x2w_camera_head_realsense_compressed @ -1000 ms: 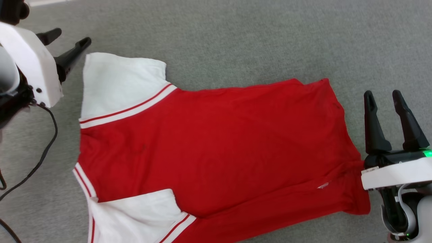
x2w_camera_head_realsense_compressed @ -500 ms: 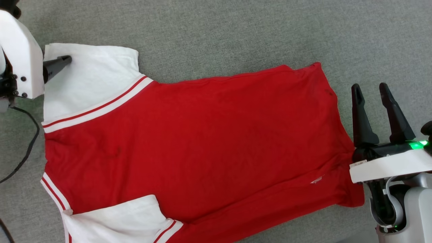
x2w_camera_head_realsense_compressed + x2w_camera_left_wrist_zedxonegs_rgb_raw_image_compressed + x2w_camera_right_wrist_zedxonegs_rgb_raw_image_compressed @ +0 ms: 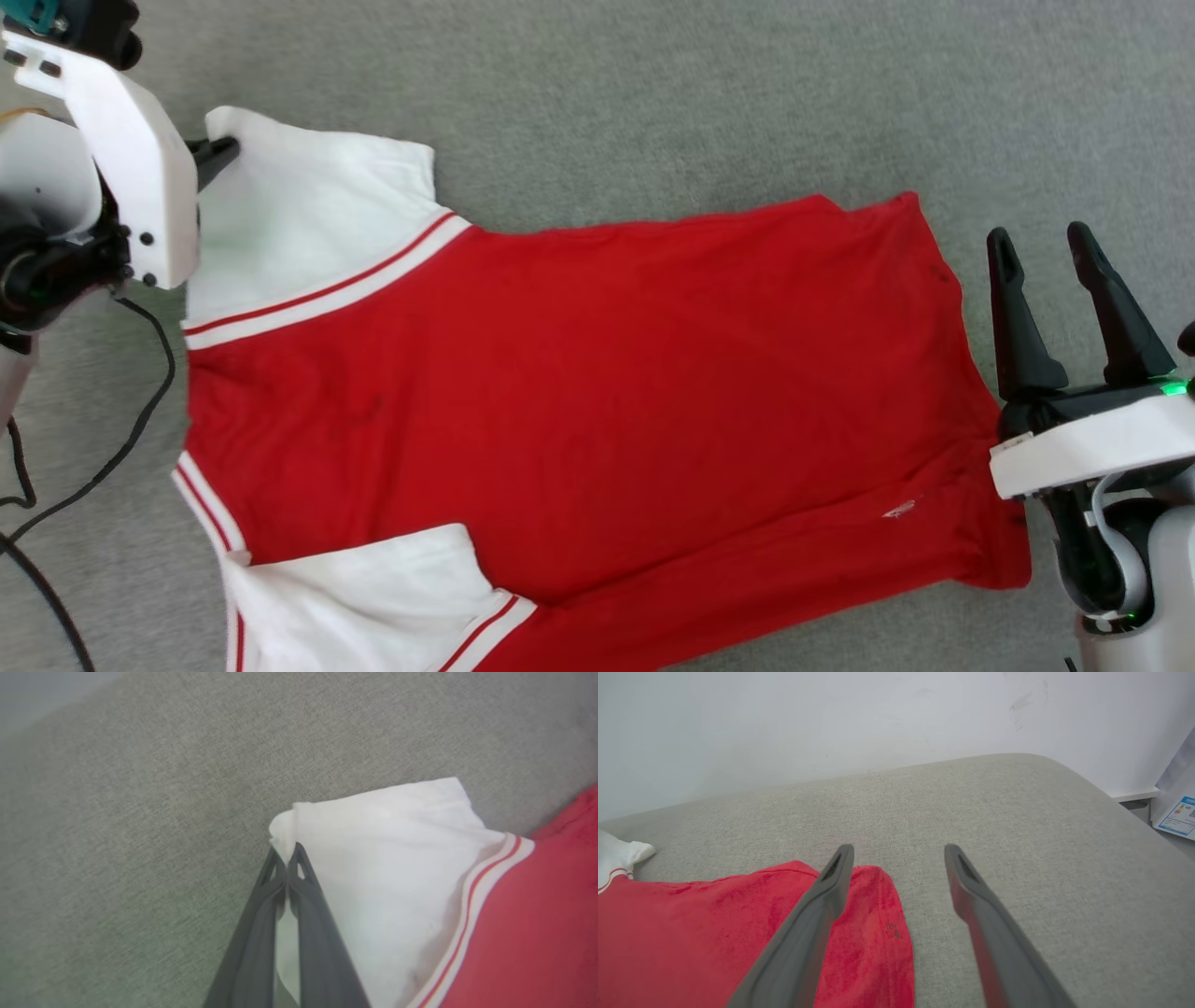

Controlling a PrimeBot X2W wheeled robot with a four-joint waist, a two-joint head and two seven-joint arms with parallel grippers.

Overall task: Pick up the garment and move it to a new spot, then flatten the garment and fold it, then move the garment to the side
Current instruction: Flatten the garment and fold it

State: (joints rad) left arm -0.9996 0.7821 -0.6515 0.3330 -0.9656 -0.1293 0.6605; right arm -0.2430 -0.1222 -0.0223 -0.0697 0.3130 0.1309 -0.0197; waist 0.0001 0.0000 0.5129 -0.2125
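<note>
We see the garment (image 3: 597,392) spread nearly flat on the grey cloth-covered worktop (image 3: 709,103), plain red side up. Its shoulders lie to the left and its hem to the right. The far white sleeve (image 3: 373,858) lies at the far left. The near white sleeve (image 3: 373,597) runs off the bottom edge of the head view. Red-and-white striped trim (image 3: 327,294) marks where each sleeve meets the red body. A small white mark (image 3: 898,510) sits on the red cloth near the hem.

Our left hand (image 3: 285,856) is clenched on the garment. Its two dark fingers meet at the tips with the outer corner of the far sleeve pinched between them, and that corner is bunched into a small fold there. A black cable (image 3: 140,411) trails over the worktop below the left arm.

Our right hand (image 3: 1038,238) is released, its fingers well spread, just beside the right edge of the hem. In the right wrist view its left finger (image 3: 817,914) lies over the far right corner of the red cloth and the other finger lies over bare worktop. Neither finger touches anything. A pale wall (image 3: 831,718) rises behind the worktop's far edge.
</note>
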